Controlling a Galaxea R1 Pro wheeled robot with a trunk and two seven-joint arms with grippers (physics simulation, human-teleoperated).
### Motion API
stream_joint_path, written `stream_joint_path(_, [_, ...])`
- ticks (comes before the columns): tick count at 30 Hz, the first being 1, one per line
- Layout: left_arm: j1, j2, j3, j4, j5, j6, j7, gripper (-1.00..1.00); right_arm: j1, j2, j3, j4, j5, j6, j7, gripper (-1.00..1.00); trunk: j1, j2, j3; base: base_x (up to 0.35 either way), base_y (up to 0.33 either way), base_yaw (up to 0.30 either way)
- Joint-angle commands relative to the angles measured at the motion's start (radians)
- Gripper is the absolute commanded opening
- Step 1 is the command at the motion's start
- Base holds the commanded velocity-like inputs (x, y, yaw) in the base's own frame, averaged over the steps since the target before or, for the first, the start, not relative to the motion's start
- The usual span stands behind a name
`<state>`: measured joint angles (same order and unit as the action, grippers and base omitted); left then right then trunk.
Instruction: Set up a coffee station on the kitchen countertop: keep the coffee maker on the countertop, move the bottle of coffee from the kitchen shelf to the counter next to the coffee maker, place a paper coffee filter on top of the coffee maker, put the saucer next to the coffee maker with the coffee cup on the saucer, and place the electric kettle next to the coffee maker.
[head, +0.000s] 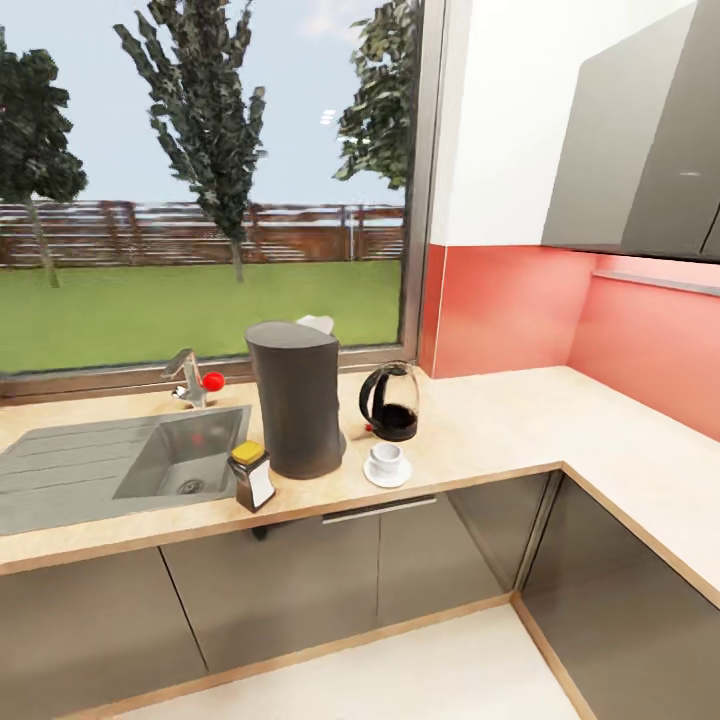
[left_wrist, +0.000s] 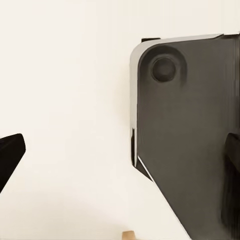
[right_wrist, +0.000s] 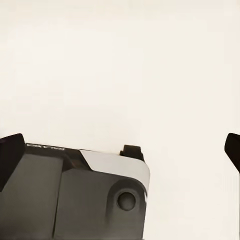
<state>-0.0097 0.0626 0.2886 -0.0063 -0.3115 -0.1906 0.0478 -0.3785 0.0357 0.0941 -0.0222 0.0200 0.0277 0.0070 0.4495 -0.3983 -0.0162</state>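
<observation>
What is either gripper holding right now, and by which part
Nothing is held. The left gripper and right gripper each show spread fingertips with only pale floor and robot base between them.

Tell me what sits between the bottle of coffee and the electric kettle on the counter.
In the head view, the coffee maker stands between the bottle of coffee and the electric kettle.

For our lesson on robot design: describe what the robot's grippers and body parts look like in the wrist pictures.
The left gripper and right gripper have black fingertips at the frame edges. Between them shows a dark grey robot panel with rounded corners, silver-white edging and a round recessed knob.
</observation>
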Motion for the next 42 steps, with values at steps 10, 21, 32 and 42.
stream_joint_path(10, [-0.001,-0.004,0.006,0.002,-0.004,-0.006,0.004,1.00,0.000,-0.005,0.007,-0.001,0.066,0.003,0.001,1.00,0.000,-0.002,-0.009,0.000,0.000,0.268])
stream_joint_path(21, [0.000,-0.002,0.006,0.002,-0.003,-0.004,0.004,1.00,0.017,-0.047,0.007,0.000,0.066,0.003,0.009,1.00,0.000,-0.002,-0.017,-0.155,-0.076,0.268])
stream_joint_path(32, [0.001,0.001,0.004,0.003,-0.003,-0.003,0.004,1.00,0.138,-0.201,0.006,-0.001,0.066,-0.004,0.344,1.00,0.000,-0.002,-0.027,-0.284,-0.143,0.256])
stream_joint_path(42, [-0.003,0.004,0.003,0.002,0.000,-0.005,0.004,1.00,0.148,-0.198,0.004,-0.002,0.062,-0.005,0.348,1.00,0.000,-0.002,-0.035,-0.208,-0.079,0.153])
